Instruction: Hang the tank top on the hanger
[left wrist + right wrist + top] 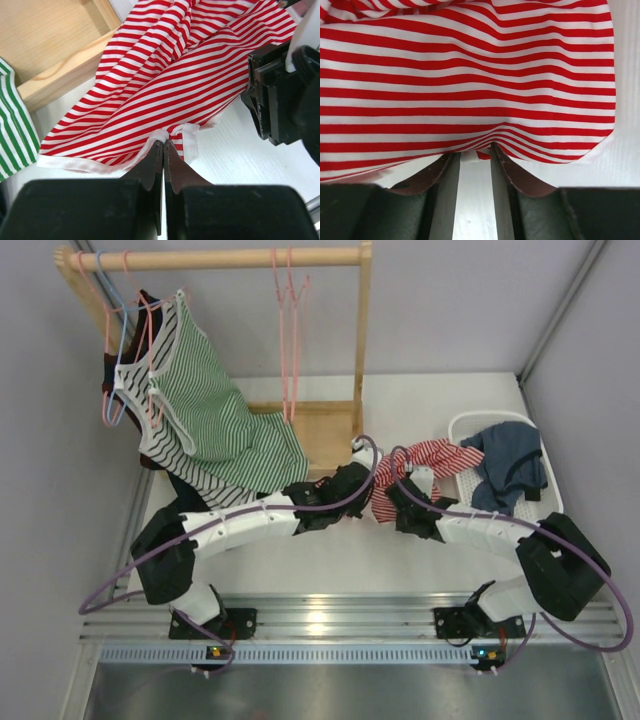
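Observation:
The red-and-white striped tank top [428, 456] hangs bunched between my two grippers, just above the table in front of the rack. My left gripper [364, 462] is shut on its white trimmed edge; the left wrist view shows the jaws [164, 143] pressed together on the trim, with the tank top [190, 65] spread beyond. My right gripper [386, 498] is closing on a fold of the tank top [470, 75] at its tips [472, 150], jaws narrowly apart around the cloth. Two bare pink hangers [290, 340] hang on the wooden rail, behind and above the grippers.
A green-and-white striped top [215, 410] and a dark garment hang on hangers at the rail's left, beside a light blue hanger [122, 330]. The rack's wooden base [320, 430] lies behind the grippers. A white basket [462, 421] at right holds a dark blue garment [505, 465].

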`<move>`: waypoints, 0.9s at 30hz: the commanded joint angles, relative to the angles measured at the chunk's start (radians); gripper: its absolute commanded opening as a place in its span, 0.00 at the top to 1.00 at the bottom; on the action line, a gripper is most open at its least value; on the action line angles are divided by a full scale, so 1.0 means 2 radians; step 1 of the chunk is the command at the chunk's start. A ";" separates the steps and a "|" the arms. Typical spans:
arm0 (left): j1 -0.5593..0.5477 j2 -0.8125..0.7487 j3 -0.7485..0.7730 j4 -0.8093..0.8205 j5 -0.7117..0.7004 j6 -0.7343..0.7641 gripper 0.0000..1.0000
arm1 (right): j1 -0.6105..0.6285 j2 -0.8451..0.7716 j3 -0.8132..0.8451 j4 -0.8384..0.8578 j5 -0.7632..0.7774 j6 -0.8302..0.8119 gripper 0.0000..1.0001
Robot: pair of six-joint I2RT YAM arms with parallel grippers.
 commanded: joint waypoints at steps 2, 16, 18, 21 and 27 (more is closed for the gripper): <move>0.002 -0.043 0.000 -0.014 -0.015 -0.004 1.00 | -0.011 0.006 0.019 0.022 0.023 -0.011 0.71; 0.002 -0.094 -0.004 -0.034 -0.025 -0.006 1.00 | -0.008 -0.038 0.055 -0.064 0.031 0.002 1.00; 0.002 -0.110 0.000 -0.038 -0.025 -0.004 1.00 | -0.006 -0.081 0.078 -0.103 0.032 -0.001 1.00; 0.002 -0.132 0.004 -0.044 -0.025 -0.003 1.00 | -0.005 -0.131 0.130 -0.142 0.021 -0.015 1.00; 0.002 -0.171 0.028 -0.066 -0.031 0.000 1.00 | -0.003 -0.172 0.256 -0.230 -0.018 -0.052 1.00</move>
